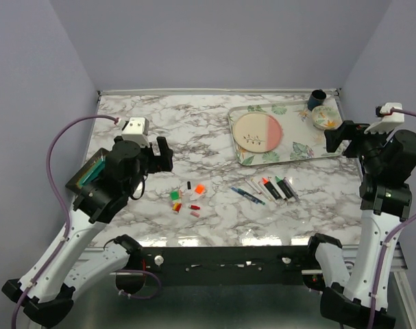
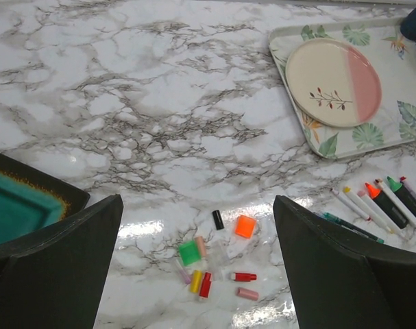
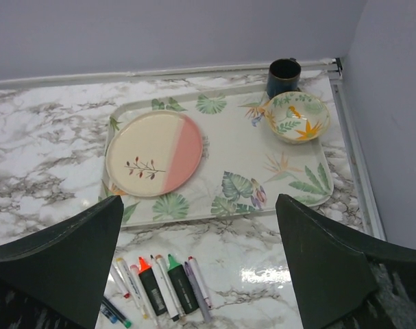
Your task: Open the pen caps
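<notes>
Several loose pen caps lie in a cluster on the marble table: a green cap point(image 2: 188, 252), an orange cap point(image 2: 245, 226), a black cap point(image 2: 218, 219), a yellow cap point(image 2: 196, 281), red caps point(image 2: 243, 277) and a pink cap point(image 2: 247, 294). The cluster also shows in the top view point(image 1: 187, 199). Uncapped pens and two black highlighters point(image 1: 266, 188) lie in a row to the right, seen in the right wrist view point(image 3: 163, 284) too. My left gripper point(image 2: 197, 274) is open, high above the caps. My right gripper point(image 3: 197, 274) is open, high above the pens and the tray's near edge.
A leaf-print tray point(image 1: 300, 152) at the back right holds a cream-and-pink plate point(image 1: 258, 132) and a floral bowl point(image 1: 325, 117). A dark mug point(image 1: 317, 99) stands behind it. A teal dish with a dark rim point(image 2: 16, 205) sits at the left, under my left arm.
</notes>
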{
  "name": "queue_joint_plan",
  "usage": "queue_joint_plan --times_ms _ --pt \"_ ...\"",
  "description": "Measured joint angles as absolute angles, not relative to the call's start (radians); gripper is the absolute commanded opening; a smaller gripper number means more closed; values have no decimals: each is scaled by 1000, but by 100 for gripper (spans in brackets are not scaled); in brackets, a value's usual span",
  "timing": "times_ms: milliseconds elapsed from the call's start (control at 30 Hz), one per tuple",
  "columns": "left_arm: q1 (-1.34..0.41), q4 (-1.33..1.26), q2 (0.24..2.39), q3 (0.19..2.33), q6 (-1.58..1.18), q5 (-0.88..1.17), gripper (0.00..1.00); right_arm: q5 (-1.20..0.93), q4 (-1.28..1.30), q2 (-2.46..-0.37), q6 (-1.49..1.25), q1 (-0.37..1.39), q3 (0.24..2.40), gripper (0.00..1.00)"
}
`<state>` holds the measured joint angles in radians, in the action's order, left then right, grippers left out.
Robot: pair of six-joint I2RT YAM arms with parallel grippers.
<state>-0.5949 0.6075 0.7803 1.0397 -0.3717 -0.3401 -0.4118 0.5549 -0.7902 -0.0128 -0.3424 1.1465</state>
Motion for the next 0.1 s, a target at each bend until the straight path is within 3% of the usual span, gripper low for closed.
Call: queue_joint_plan --times_ms 100 --pt "-595 621 791 1054 -369 -340 99 -401 554 -789 -19 -342 1157 100"
